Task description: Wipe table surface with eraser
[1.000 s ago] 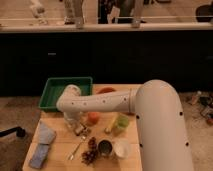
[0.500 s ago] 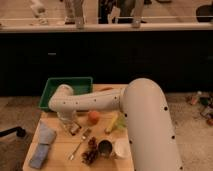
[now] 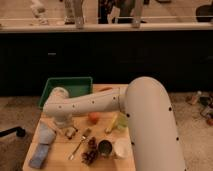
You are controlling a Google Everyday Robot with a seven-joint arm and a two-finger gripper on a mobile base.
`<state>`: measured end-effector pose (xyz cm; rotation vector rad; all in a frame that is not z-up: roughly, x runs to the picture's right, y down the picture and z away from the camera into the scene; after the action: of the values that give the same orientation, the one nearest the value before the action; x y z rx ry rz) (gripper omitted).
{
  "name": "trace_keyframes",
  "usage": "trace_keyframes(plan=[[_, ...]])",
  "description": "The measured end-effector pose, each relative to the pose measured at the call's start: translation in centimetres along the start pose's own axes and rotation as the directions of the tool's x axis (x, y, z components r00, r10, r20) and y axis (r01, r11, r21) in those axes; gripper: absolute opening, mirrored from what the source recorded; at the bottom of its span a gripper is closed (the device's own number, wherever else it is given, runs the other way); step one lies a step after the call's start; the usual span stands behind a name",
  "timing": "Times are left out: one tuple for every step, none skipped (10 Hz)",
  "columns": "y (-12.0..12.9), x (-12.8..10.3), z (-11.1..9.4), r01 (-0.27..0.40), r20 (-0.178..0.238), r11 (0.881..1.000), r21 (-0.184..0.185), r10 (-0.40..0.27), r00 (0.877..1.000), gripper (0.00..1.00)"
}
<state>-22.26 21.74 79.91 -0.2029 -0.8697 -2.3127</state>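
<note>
Reaching low over the table (image 3: 55, 152), the end effector (image 3: 64, 125) sits at the left side, can't tell how it's set. Eraser (image 3: 70, 132) lies just beside it. Risky bit: the fork (image 3: 80, 144) and orange (image 3: 93, 117) are near, so a sweep could knock them around.

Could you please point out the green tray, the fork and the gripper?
green tray (image 3: 75, 85): camera view, bare floor near its back wall.
fork (image 3: 80, 144): camera view, middle of its handle.
gripper (image 3: 64, 126): camera view, low over the table's left part, arm's end.
</note>
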Motion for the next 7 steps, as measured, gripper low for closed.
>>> trace_keyframes(plan=[[0.0,-0.4,0.0,-0.003,0.003,1.0,0.0,0.003,1.0,0.0],[0.3,-0.8,0.0,-0.01,0.008,1.0,-0.001,0.01,1.0,0.0],[0.8,-1.0,0.3,-0.023,0.013,1.0,-0.002,0.023,1.0,0.0],[2.0,-1.3,0.6,-0.051,0.019,0.999,-0.006,0.051,0.998,0.0],[3.6,-1.5,0.9,-0.08,0.027,0.997,-0.017,0.081,0.996,0.0],[4.7,-1.5,1.0,-0.103,0.029,0.994,-0.021,0.104,0.994,0.0],[5.6,-1.5,1.1,-0.122,0.032,0.992,-0.025,0.123,0.992,0.0]])
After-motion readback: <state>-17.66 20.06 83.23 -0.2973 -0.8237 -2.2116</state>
